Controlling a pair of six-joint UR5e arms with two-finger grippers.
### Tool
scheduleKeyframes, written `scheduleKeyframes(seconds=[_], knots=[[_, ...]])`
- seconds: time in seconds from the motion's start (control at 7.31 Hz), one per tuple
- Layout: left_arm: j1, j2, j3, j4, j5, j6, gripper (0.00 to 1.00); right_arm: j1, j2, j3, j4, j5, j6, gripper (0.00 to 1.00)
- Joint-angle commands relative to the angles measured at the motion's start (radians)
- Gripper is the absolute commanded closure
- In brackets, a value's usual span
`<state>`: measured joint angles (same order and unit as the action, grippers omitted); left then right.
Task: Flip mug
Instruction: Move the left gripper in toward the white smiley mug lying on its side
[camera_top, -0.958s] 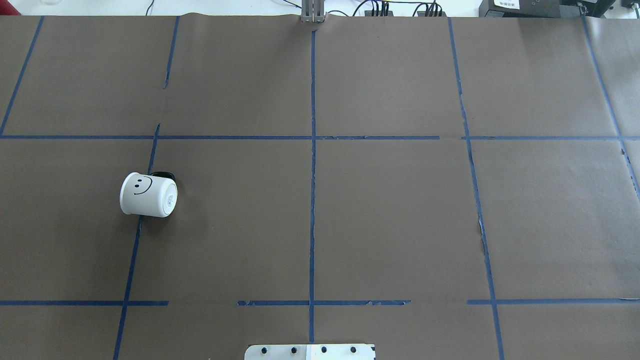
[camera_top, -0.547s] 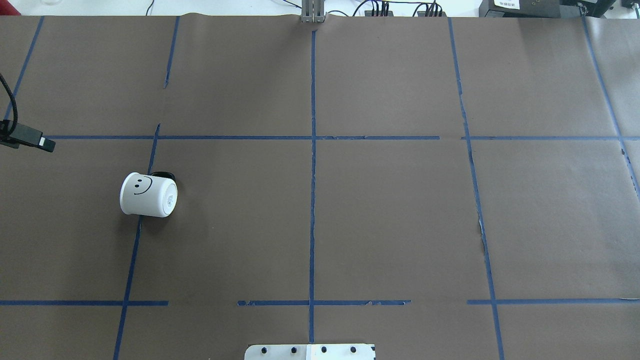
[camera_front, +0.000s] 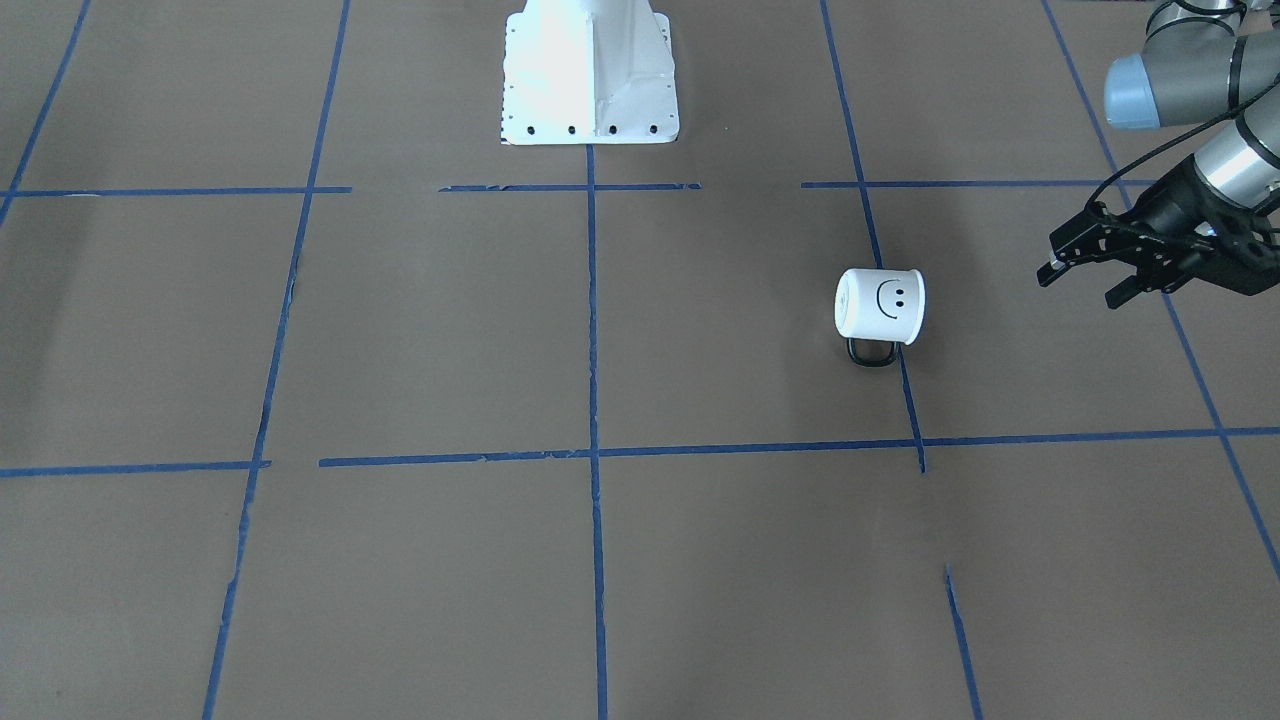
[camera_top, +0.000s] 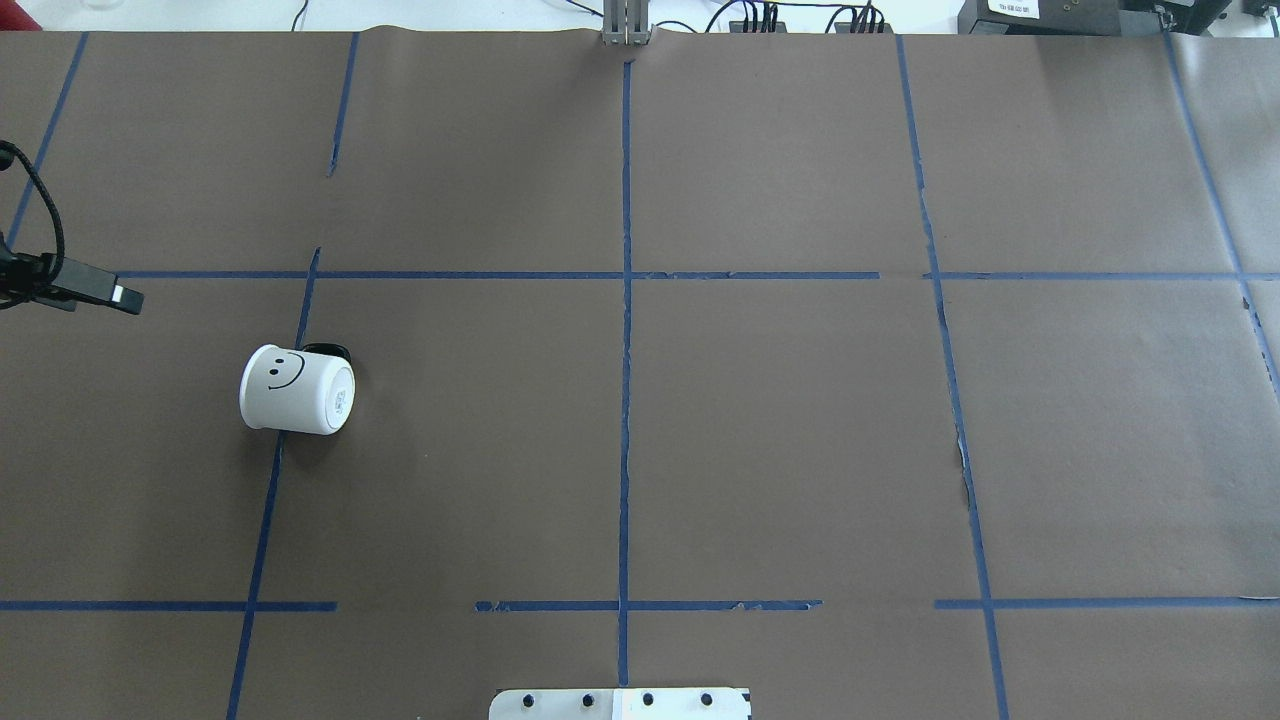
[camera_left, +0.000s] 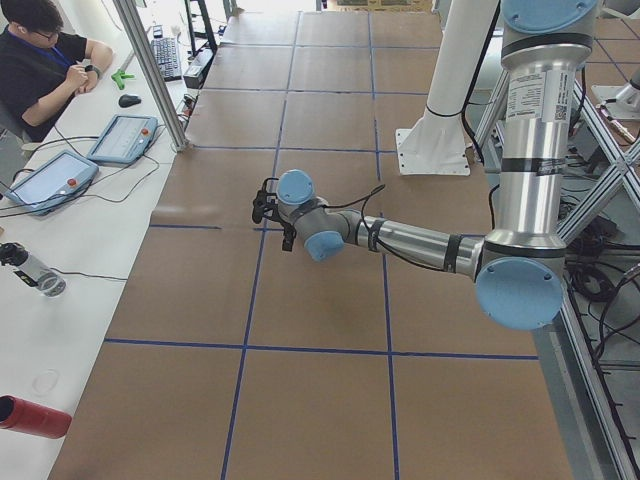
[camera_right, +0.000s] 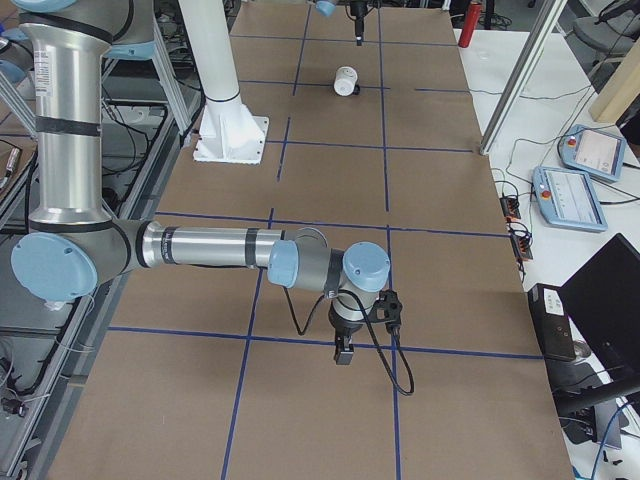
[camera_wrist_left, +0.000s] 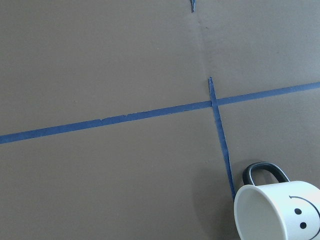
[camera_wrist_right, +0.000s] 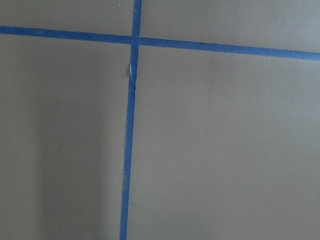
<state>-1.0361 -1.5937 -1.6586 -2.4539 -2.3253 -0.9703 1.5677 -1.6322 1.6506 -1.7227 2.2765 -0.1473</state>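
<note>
The white mug (camera_top: 297, 390) with a black smiley face lies on its side on the brown table cover, its dark handle (camera_top: 327, 351) on the far side. It also shows in the front view (camera_front: 880, 306), the right side view (camera_right: 346, 81) and the left wrist view (camera_wrist_left: 279, 212), where its open mouth faces the camera. My left gripper (camera_front: 1080, 285) is open and empty, hovering apart from the mug on its mouth side; it shows at the left edge of the overhead view (camera_top: 100, 292). My right gripper (camera_right: 343, 352) hangs far from the mug over bare cover; I cannot tell whether it is open or closed.
Blue tape lines (camera_top: 625, 400) divide the brown cover into squares. The robot's white base plate (camera_front: 590, 75) stands at the table's near-robot edge. Operator tablets (camera_right: 580, 185) and a white side table lie beyond the far edge.
My left gripper has come in from the left edge of the overhead view and moved right, closer to the mug. The mug has not moved.
</note>
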Motion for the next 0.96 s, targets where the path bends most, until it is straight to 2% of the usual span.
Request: scheduleKeyframes(seconds=[0.0,0.14,0.41,0.68,0.82], knots=[[0.121,-0.048,0.083,-0.222,0.139,-0.253,0.0,0.0,0.0,0.0,0.0,0.0,0.0,0.0],[0.128,-0.046,0.092,-0.322,0.138,-0.267,0.0,0.0,0.0,0.0,0.0,0.0,0.0,0.0],[0.181,-0.054,0.239,-0.677,0.132,-0.333,0.0,0.0,0.0,0.0,0.0,0.0,0.0,0.0],[0.186,-0.054,0.244,-0.707,0.081,-0.364,0.0,0.0,0.0,0.0,0.0,0.0,0.0,0.0],[0.195,-0.054,0.253,-0.765,0.078,-0.408,0.0,0.0,0.0,0.0,0.0,0.0,0.0,0.0]])
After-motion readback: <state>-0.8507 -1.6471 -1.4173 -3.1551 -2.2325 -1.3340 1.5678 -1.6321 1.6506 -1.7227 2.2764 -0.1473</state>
